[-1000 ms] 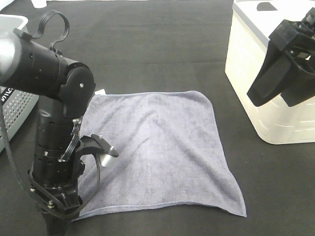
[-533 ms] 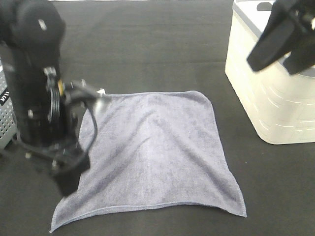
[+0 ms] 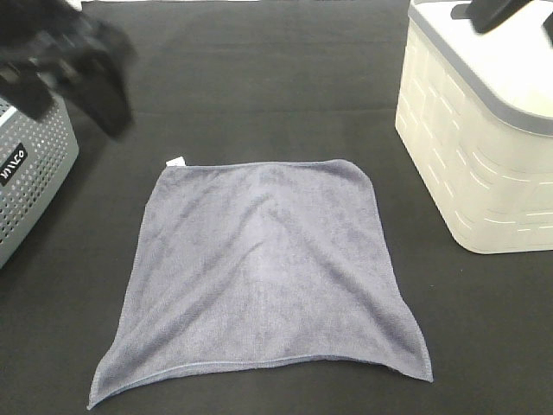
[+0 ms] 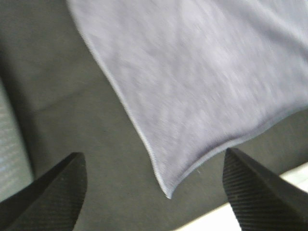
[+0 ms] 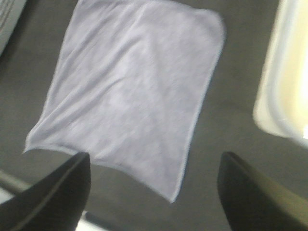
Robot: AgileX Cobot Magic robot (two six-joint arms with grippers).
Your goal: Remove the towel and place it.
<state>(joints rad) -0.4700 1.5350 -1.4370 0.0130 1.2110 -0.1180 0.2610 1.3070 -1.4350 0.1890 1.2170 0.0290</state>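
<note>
The grey-blue towel (image 3: 259, 277) lies spread flat on the black table, with its white tag (image 3: 175, 161) at the far left corner. My left gripper (image 3: 104, 91) is a blurred black shape high at the far left, apart from the towel. In the left wrist view (image 4: 154, 202) its fingers (image 4: 48, 192) stand wide apart and empty above a towel corner (image 4: 202, 82). My right gripper (image 3: 499, 10) shows only partly at the top right edge. In the right wrist view (image 5: 154, 202) it is open and empty, high above the towel (image 5: 130, 96).
A grey perforated basket (image 3: 26, 164) stands at the left edge, under my left gripper. A cream bin with a grey lid (image 3: 471, 147) stands at the right, also in the right wrist view (image 5: 284, 82).
My left arm has lifted off the towel's front left side and swung back to the far left. My right arm has risen towards the top right. The towel has stayed flat.
</note>
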